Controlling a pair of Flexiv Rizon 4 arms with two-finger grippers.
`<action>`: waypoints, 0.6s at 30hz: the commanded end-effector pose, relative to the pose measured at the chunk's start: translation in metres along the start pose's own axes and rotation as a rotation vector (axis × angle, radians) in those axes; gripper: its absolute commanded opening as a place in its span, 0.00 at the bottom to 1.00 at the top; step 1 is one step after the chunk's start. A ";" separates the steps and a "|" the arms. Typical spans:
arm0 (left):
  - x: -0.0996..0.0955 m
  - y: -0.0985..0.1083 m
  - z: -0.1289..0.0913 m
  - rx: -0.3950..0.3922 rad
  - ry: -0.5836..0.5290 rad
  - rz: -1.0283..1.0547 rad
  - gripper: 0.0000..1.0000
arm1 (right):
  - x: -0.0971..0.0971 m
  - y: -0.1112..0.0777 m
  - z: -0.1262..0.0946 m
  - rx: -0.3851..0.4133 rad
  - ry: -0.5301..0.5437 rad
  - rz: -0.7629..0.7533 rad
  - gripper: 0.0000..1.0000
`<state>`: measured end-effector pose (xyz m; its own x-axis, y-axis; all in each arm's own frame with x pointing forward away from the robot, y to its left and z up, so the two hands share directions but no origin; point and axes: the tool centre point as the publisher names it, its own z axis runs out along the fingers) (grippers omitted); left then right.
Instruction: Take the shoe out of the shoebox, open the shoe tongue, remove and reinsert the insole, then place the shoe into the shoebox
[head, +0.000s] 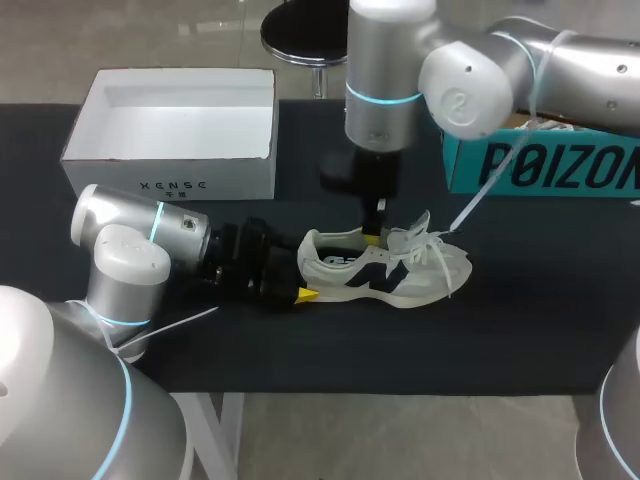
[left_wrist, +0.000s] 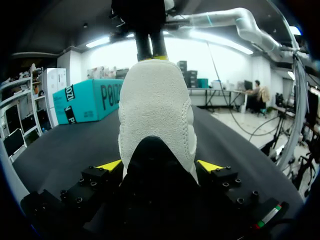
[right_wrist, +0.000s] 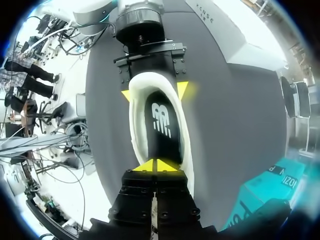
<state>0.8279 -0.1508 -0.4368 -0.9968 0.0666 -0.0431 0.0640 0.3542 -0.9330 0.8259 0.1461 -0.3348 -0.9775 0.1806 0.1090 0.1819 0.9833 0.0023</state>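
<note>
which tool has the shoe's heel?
The left tool: its yellow tips clamp the heel of the shoe from both sides. The right tool is above the shoe's opening instead, tips together.

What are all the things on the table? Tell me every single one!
shoe: one, cream with dark side panels, lying in the middle of the table
laces: one set, white, loose at the shoe's front
insole: one, dark with a white mark, inside the shoe
shoebox: one, white, open, back left of the table
teal box: one, teal, back right of the table
table: one, black top
left gripper: one, yellow tips, clamped on the shoe's heel
right gripper: one, yellow tips together, at the front of the shoe's opening
</note>
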 end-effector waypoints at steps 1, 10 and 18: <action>0.001 0.002 0.001 -0.003 0.000 0.000 0.00 | -0.006 -0.001 0.009 -0.004 0.015 -0.001 0.00; 0.001 0.002 0.001 -0.003 0.000 0.000 0.00 | -0.024 0.002 0.012 0.006 0.016 -0.030 0.00; 0.001 0.002 0.001 -0.003 0.000 0.000 0.00 | -0.039 -0.003 0.023 0.014 0.012 -0.040 0.00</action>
<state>0.8280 -0.1509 -0.4368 -0.9969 0.0665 -0.0430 0.0639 0.3542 -0.9330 0.8558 0.1361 -0.3537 -0.9836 0.1427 0.1104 0.1427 0.9897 -0.0074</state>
